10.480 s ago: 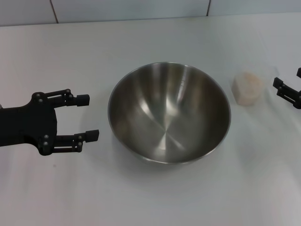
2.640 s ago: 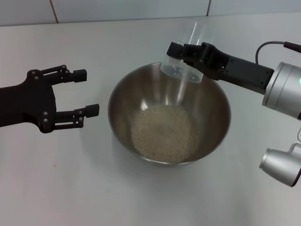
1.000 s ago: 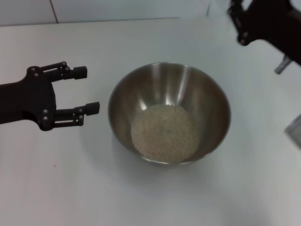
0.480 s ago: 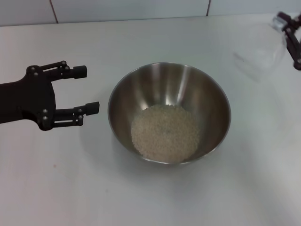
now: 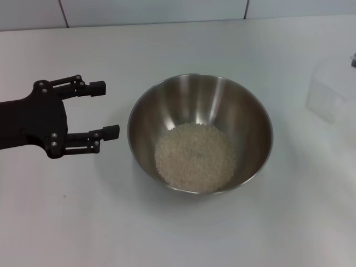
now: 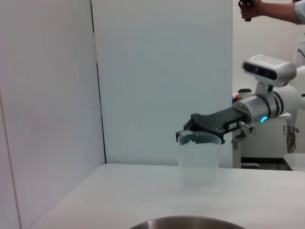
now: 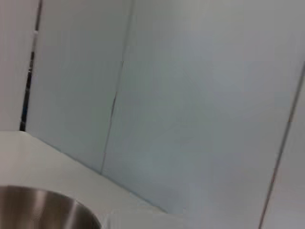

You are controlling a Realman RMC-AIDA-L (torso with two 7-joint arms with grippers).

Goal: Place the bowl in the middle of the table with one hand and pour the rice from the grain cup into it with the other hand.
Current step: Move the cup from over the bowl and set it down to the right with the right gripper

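The steel bowl stands in the middle of the white table, and a heap of rice covers its bottom. Left of the bowl, my left gripper hovers open and empty, a short gap from the rim. The grain cup is clear, empty and upright near the table's right edge. In the left wrist view my right gripper is shut on the grain cup at its rim. I cannot tell whether the cup's base touches the table. The bowl's rim also shows there.
A pale wall with panel seams runs along the table's far edge. The right wrist view shows the bowl's side and that wall. Bare tabletop lies in front of the bowl and to both sides.
The right arm has swung the emptied cup away from the bowl to the right and holds it upright near the table's right edge. The left gripper has barely moved.
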